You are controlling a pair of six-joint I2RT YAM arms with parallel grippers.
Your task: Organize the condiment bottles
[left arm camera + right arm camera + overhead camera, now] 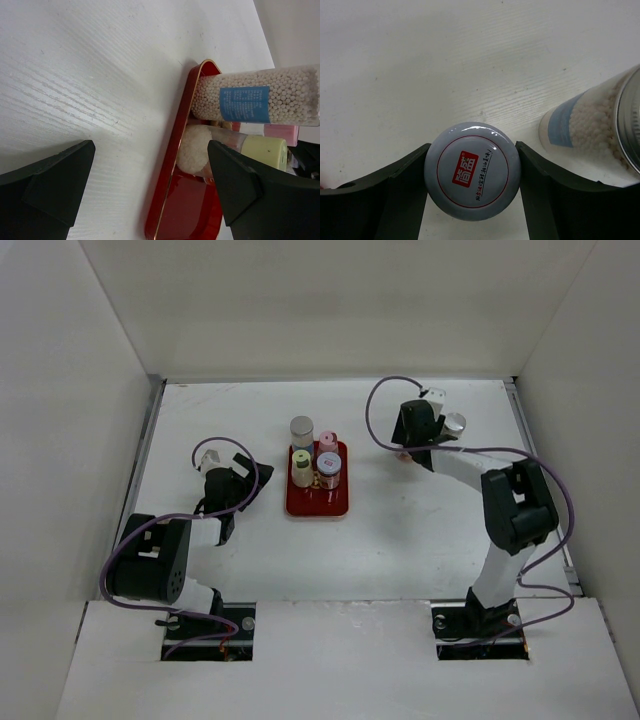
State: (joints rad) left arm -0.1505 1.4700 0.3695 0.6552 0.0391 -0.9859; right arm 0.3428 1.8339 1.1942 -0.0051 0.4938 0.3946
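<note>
While your right pincer is clenched on the pale-lidded jar, with a finger flush against each side and the jar upright on the surface, a taller silver-lidded jar stands just beside it. I'd lift straight up to avoid knocking that neighbour. Both are well apart from the red tray, where four other jars cluster at the far end. That looks like where this one belongs. Your left pincer is released and holds nothing, facing the tray's left rim, probably parked there to give the right arm room.

Seemingly 6 condiment bottles — 1 tray.
</note>
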